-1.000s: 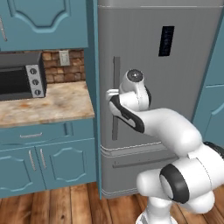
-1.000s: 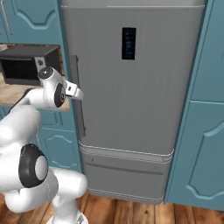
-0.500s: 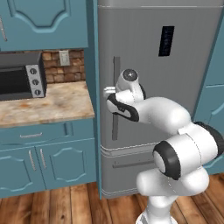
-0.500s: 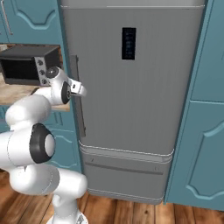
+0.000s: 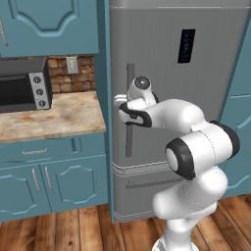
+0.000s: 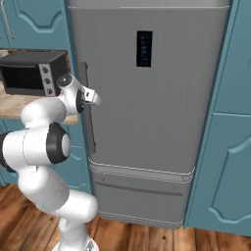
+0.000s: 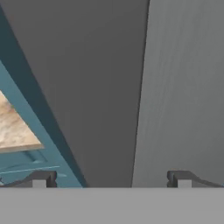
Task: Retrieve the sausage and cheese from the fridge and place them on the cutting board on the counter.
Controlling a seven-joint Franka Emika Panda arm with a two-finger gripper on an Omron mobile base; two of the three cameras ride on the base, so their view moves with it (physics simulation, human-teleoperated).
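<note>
The fridge [image 5: 186, 108] stands shut, its bar handle [image 5: 130, 110] running along its left edge. To its left lies a tabletop [image 5: 54, 117] with a toaster oven [image 5: 24, 90] on it. The tool [image 5: 119, 100] sits just beside the handle, in front of the door.

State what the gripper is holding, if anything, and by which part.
Nothing: the gripper is open, its fingertips spread apart near the closed fridge handle.

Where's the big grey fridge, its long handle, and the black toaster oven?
Tall grey metallic fridge [image 6: 162, 98], right base view, door front.
Long vertical bar handle [image 6: 89, 122], right base view, mid-bar.
Black toaster oven [image 5: 19, 92], left base view, glass door.
</note>
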